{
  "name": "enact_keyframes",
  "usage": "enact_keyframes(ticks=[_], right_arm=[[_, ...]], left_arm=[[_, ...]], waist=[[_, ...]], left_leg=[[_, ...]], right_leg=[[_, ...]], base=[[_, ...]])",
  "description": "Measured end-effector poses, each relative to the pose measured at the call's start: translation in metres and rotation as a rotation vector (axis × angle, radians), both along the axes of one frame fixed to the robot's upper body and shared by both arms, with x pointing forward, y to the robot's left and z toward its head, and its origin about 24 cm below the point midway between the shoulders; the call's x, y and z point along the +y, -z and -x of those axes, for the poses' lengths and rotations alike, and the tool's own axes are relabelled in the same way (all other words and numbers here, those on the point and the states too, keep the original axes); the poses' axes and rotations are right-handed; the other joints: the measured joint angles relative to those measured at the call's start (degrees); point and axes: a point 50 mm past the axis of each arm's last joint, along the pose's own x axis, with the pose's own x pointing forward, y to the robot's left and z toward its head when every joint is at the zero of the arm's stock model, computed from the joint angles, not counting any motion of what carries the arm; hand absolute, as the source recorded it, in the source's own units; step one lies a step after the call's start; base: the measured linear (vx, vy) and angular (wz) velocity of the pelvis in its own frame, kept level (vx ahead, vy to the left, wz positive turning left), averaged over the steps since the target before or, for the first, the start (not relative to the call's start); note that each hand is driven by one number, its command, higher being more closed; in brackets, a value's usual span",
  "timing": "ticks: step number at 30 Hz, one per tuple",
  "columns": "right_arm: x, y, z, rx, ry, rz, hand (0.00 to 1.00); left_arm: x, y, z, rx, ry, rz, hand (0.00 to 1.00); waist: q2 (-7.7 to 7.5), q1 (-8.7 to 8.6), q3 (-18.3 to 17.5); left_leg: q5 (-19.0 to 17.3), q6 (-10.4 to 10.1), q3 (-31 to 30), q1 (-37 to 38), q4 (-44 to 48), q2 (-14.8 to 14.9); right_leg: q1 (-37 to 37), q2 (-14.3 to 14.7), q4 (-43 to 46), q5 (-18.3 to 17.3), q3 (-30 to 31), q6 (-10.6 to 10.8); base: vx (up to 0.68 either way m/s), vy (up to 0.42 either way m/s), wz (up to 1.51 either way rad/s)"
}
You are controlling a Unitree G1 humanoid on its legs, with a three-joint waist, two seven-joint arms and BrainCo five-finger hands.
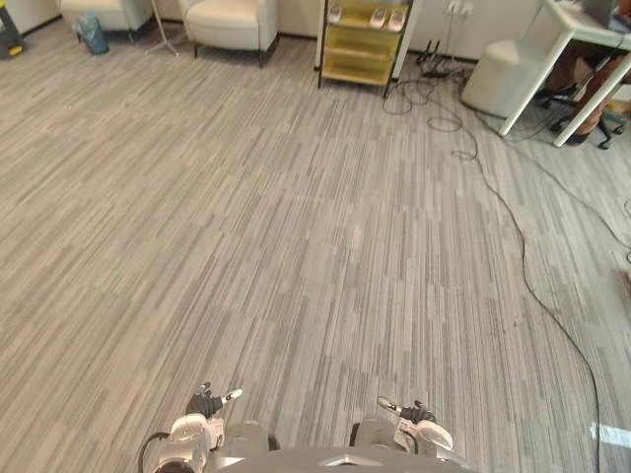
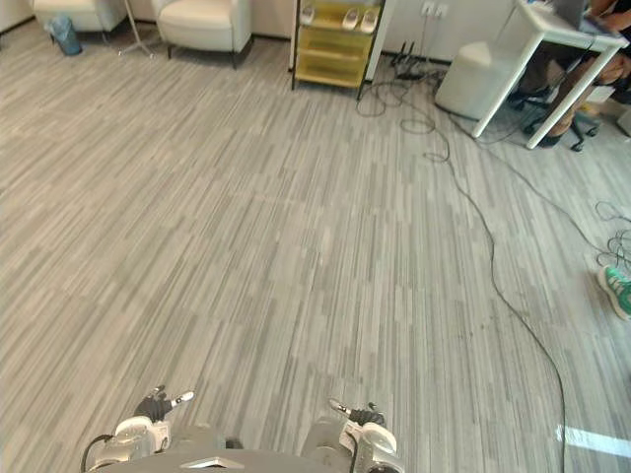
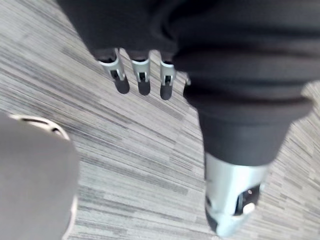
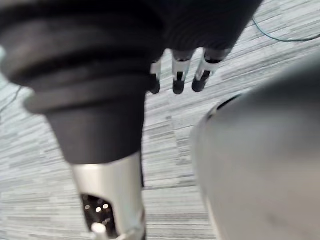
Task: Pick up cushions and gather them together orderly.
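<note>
Over floor (image 1: 315, 246), L hand (image 3: 142, 82) + R hand (image 4: 178, 82) open.

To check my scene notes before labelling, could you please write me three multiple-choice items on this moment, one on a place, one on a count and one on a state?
1. Where does the yellow shelf unit stand?
A. Right beside the robot.
B. At the far side, between the cream armchairs and the white desk.
C. Under the desk.

2. How many cream armchairs stand at the far side?
A. One.
B. Two.
C. Four.

3. What state are the left hand and the right hand in?
A. Both open, holding nothing.
B. Left shut on a cushion.
C. Both shut on one cushion.

Answers:
1 B, the unit stands far off, with chairs to one side and the desk to the other.
2 B, two cream seats show there.
3 A, each wrist view shows straight fingers over the carpet.
</note>
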Motion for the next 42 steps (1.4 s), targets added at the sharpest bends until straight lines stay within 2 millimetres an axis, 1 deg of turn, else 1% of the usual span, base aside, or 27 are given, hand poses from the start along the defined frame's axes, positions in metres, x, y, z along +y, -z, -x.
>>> enact_keyframes(ticks=[1, 2, 3, 4, 5, 6, 8, 11, 13, 14, 15, 16, 20, 21, 22, 24, 25, 28, 30, 32, 33, 35, 36, 38, 39, 40, 42], right_arm=[[-0.007, -0.001, 0.002, 0.005, 0.015, 0.015, 0.0], [-0.013, -0.002, 0.003, 0.004, 0.031, 0.027, 0.0], [-0.014, -0.002, 0.004, 0.004, 0.039, 0.029, 0.0], [-0.015, -0.003, 0.004, 0.002, 0.039, 0.032, 0.0], [-0.013, -0.002, 0.003, 0.003, 0.031, 0.028, 0.0], [-0.009, -0.001, 0.003, 0.01, 0.012, 0.021, 0.0], [-0.001, 0.004, 0.007, 0.035, 0.0, -0.001, 0.0], [0.004, 0.004, 0.003, 0.034, -0.02, -0.008, 0.0], [0.006, 0.003, -0.001, 0.025, -0.02, -0.01, 0.0], [0.007, 0.003, -0.001, 0.026, -0.015, -0.008, 0.0], [0.006, 0.004, 0.003, 0.038, -0.012, -0.007, 0.0], [0.003, 0.004, 0.004, 0.043, -0.015, 0.0, 0.0], [0.018, 0.01, 0.009, 0.074, -0.026, -0.044, 0.0], [0.018, 0.011, 0.011, 0.08, -0.025, -0.045, 0.0], [0.019, 0.011, 0.011, 0.082, -0.028, -0.045, 0.0], [0.019, 0.01, 0.01, 0.072, -0.031, -0.043, 0.0], [0.015, 0.009, 0.009, 0.065, -0.037, -0.027, 0.0], [0.012, 0.006, 0.006, 0.045, -0.035, -0.015, 0.0], [0.015, 0.005, 0.003, 0.032, -0.036, -0.019, 0.0], [0.015, 0.005, 0.003, 0.031, -0.035, -0.021, 0.0], [0.015, 0.005, 0.002, 0.029, -0.035, -0.022, 0.0], [0.017, 0.007, 0.006, 0.037, -0.033, -0.034, 0.0], [0.013, 0.006, 0.006, 0.037, -0.028, -0.026, 0.0], [0.008, 0.006, 0.008, 0.045, -0.022, -0.016, 0.0], [0.003, 0.006, 0.01, 0.047, -0.007, -0.009, 0.0], [0.002, 0.006, 0.011, 0.048, -0.001, -0.008, 0.0], [0.0, 0.007, 0.017, 0.063, 0.005, -0.005, 0.0]], left_arm=[[-0.005, 0.002, 0.004, 0.011, -0.016, 0.016, 0.0], [-0.01, 0.003, 0.005, 0.013, -0.038, 0.033, 0.0], [-0.011, 0.003, 0.005, 0.011, -0.051, 0.042, 0.0], [-0.013, 0.002, 0.004, 0.004, -0.058, 0.046, 0.0], [-0.012, 0.001, 0.001, -0.013, -0.057, 0.046, 0.0], [-0.01, -0.002, -0.004, -0.041, -0.052, 0.044, 0.0], [-0.008, -0.005, -0.011, -0.072, -0.037, 0.03, 0.0], [-0.006, -0.011, -0.02, -0.129, -0.021, 0.015, 0.0], [-0.006, -0.012, -0.023, -0.145, -0.018, 0.014, 0.0], [-0.008, -0.013, -0.024, -0.147, -0.006, 0.013, 0.0], [-0.011, -0.012, -0.024, -0.143, 0.007, 0.017, 0.0], [-0.011, -0.012, -0.024, -0.142, 0.012, 0.017, 0.0], [0.005, -0.015, -0.028, -0.153, 0.006, -0.019, 0.0], [0.005, -0.014, -0.027, -0.148, 0.002, -0.02, 0.0], [0.006, -0.013, -0.025, -0.137, 0.005, -0.021, 0.0], [0.008, -0.011, -0.021, -0.11, 0.026, -0.03, 0.0], [0.011, -0.009, -0.018, -0.085, 0.043, -0.04, 0.0], [0.009, -0.007, -0.015, -0.062, 0.042, -0.033, 0.0], [0.004, -0.007, -0.015, -0.063, 0.035, -0.019, 0.0], [0.001, -0.006, -0.013, -0.059, 0.026, -0.005, 0.0], [0.0, -0.005, -0.011, -0.056, 0.019, 0.001, 0.0], [0.003, -0.005, -0.009, -0.05, 0.016, -0.006, 0.0], [0.001, -0.003, -0.006, -0.039, 0.01, 0.001, 0.0], [-0.006, -0.001, -0.001, -0.021, 0.0, 0.024, 0.0], [-0.015, 0.001, 0.0, -0.017, -0.01, 0.048, 0.0], [-0.015, 0.001, 0.0, -0.017, -0.012, 0.05, 0.0], [-0.016, -0.001, -0.003, -0.031, -0.014, 0.054, 0.0]], waist=[[1.82, 0.13, -0.3], [3.98, 0.06, -0.6], [4.87, -0.02, -0.6], [5.69, -0.01, -0.5], [6.11, 0.63, 0.2], [6.22, 1.04, 0.9], [4.61, 1.93, 1.5], [4.07, 3.63, 1.4], [3.76, 4.14, 1.5], [3.64, 4.24, 1.6], [3.94, 4.62, 1.4], [3.96, 5.07, 1.3], [0.59, 5.3, 0.3], [0.28, 5.4, -0.1], [0.07, 5.56, -0.4], [-0.49, 4.86, -0.5], [-1.0, 3.66, -0.5], [-0.66, 3.24, -0.1], [-0.71, 3.44, 0.2], [-0.76, 3.3, 0.2], [-0.75, 3.26, 0.1], [-1.93, 3.13, -0.4], [-0.62, 3.12, -0.8], [1.5, 2.81, -1.8], [3.51, 2.71, -2.2], [3.52, 2.69, -2.2], [3.69, 3.12, -2.2]], left_leg=[[0.7, -1.2, -2.1, -1.2, 5.8, 2.1], [2.8, -3.6, -3.5, -4.8, 15.3, 5.0], [7.2, -4.8, -4.4, -8.9, 25.2, 6.6], [15.9, -5.7, -5.2, -13.7, 34.9, 8.3], [17.1, -6.4, -3.6, -20.5, 49.8, 11.8], [14.1, -4.9, -1.1, -24.2, 57.3, 13.6], [11.2, -4.9, 2.2, -28.4, 60.1, 13.4], [5.6, -4.4, 7.4, -37.0, 48.0, 11.7], [5.5, -4.8, 7.6, -38.9, 30.5, 8.7], [9.0, -5.7, 6.2, -38.5, 15.5, 6.2], [18.0, -7.0, 4.2, -37.1, 6.1, 4.7], [21.5, -6.1, 4.3, -36.1, 5.4, 4.0], [13.0, -0.4, 4.7, -37.0, 14.5, 0.5], [10.4, 0.2, 5.0, -36.6, 16.4, 0.1], [7.5, 0.5, 6.1, -35.0, 17.4, -0.2], [5.2, 0.9, 7.2, -32.0, 17.5, -1.6], [4.2, 1.0, 7.5, -28.9, 17.3, -2.7], [4.1, 1.0, 7.5, -21.0, 12.8, -3.6], [4.1, 1.0, 7.2, -15.2, 8.0, -3.3], [3.8, 0.5, 7.0, -13.8, 6.3, -2.7], [3.4, -0.3, 6.9, -13.1, 5.0, -2.1], [2.6, -2.4, 5.7, -11.5, 3.5, -2.8], [2.1, -3.3, 4.0, -10.5, 3.2, -1.6], [2.2, -3.8, 2.4, -10.7, 3.9, 0.3], [2.2, -3.9, 1.5, -11.9, 8.1, 2.1], [2.2, -4.1, 1.2, -12.9, 10.2, 2.6], [3.6, -7.0, 1.2, -18.9, 24.6, 5.6]], right_leg=[[0.0, 1.0, 4.3, -0.5, -0.5, -1.0], [1.0, 2.7, 6.5, -4.1, -2.4, -2.3], [2.4, 4.1, 7.0, -6.5, -2.9, -2.8], [4.8, 5.7, 6.2, -7.9, -3.0, -3.7], [9.4, 8.6, 4.0, -9.8, -2.0, -5.2], [14.2, 10.0, 1.8, -10.9, -1.2, -5.9], [19.8, 10.5, -1.7, -11.5, 0.3, -5.9], [28.3, 10.0, -9.0, -11.1, 5.3, -4.4], [31.2, 8.2, -12.0, -11.4, 8.0, -3.2], [33.0, 6.5, -13.3, -12.6, 9.4, -1.4], [34.5, 5.4, -14.2, -14.1, 10.9, 0.1], [35.4, 5.1, -14.6, -14.5, 11.6, 0.6], [37.3, 1.1, -13.5, -12.3, 11.3, 0.1], [36.7, 0.6, -10.0, -12.9, 11.9, 1.1], [32.9, -0.4, 0.9, -14.5, 12.9, 3.6], [23.7, -1.7, 22.4, -13.9, 14.4, 8.8], [17.7, -2.7, 36.7, -13.8, 13.3, 8.9], [11.6, -3.4, 43.2, -16.9, 5.7, 4.7], [9.8, -3.3, 33.9, -19.7, -2.1, 1.3], [9.1, -2.9, 24.7, -19.5, -5.1, 0.8], [8.4, -1.9, 14.9, -17.5, -5.0, 0.4], [8.5, -1.2, 3.3, -7.2, -3.0, -0.4], [9.2, 0.1, 3.9, -5.4, -2.8, -1.5], [10.3, 2.0, 2.5, -7.0, -3.6, -1.9], [12.3, 3.7, 0.4, -7.8, -4.7, -2.5], [12.8, 4.0, -0.3, -7.9, -5.1, -2.6], [16.8, 5.5, -3.3, -8.6, -5.9, -3.2]], base=[[0.62, -0.293, 0.23], [0.87, -0.395, 0.12], [0.77, -0.309, -0.09], [0.65, -0.179, -0.34], [0.66, -0.128, -0.56], [0.63, -0.114, -0.58], [0.57, -0.066, -0.51], [0.57, 0.036, -0.76], [0.47, 0.172, -0.76], [0.49, 0.267, -0.73], [0.6, 0.347, -0.67], [0.61, 0.361, -0.48], [0.47, 0.274, -0.03], [0.45, 0.245, -0.11], [0.41, 0.221, -0.27], [0.41, 0.193, -0.15], [0.41, 0.12, 0.11], [0.4, 0.063, 0.1], [0.37, -0.034, 0.12], [0.27, -0.099, 0.17], [0.31, -0.161, 0.17], [0.35, -0.201, 0.1], [0.28, -0.177, 0.03], [0.31, -0.212, 0.05], [0.38, -0.285, 0.13], [0.36, -0.247, 0.17], [0.26, -0.139, 0.13]])
